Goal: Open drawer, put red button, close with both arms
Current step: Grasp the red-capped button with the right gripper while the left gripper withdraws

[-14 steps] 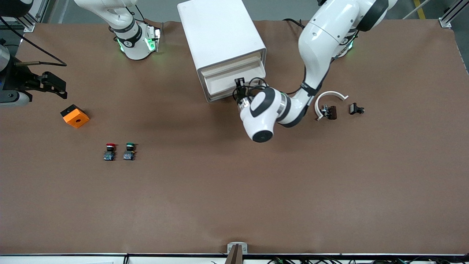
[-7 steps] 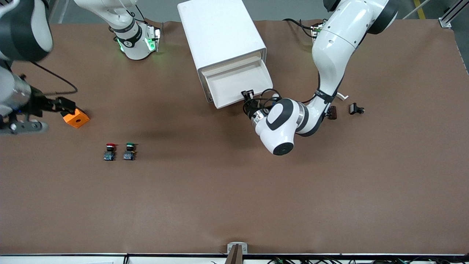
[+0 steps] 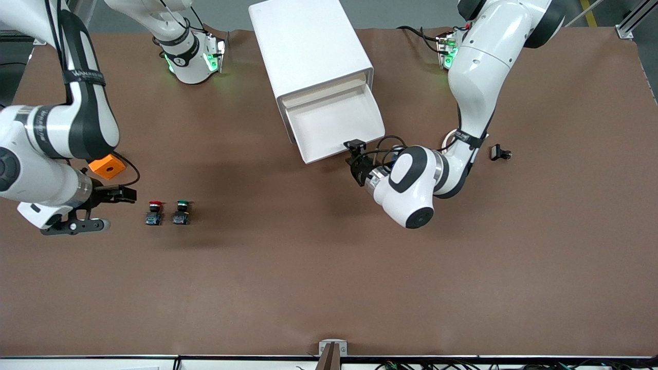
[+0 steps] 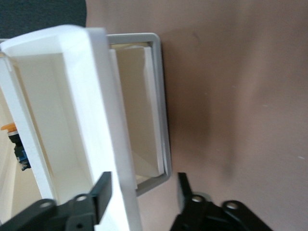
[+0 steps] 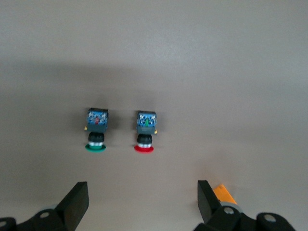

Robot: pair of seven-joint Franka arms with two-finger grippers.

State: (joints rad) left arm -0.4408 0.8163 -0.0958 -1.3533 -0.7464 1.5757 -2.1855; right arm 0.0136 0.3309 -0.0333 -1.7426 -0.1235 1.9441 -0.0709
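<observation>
The drawer [image 3: 334,126], the top one of the white cabinet [image 3: 308,46], stands pulled out with an orange-capped button inside. My left gripper [image 3: 355,155] is open at the drawer's front corner. In the left wrist view [image 4: 142,197] its fingers straddle the drawer's front wall [image 4: 96,120], one inside and one outside. The red button [image 3: 154,210] stands on the table beside the green-capped twin [image 3: 181,210]. My right gripper [image 3: 121,195] is open and still well up beside the red button, on the side away from the twin. The right wrist view [image 5: 142,204] shows the red button [image 5: 144,132] ahead of the open fingers.
An orange block [image 3: 106,166] lies under the right arm's wrist, farther from the front camera than the buttons. A small black clip [image 3: 499,152] lies toward the left arm's end. A white curved piece [image 3: 451,134] shows partly beneath the left forearm.
My left gripper has drawn the drawer out toward the front camera. My right arm has swung in from the table's end, past the orange block, to beside the red button.
</observation>
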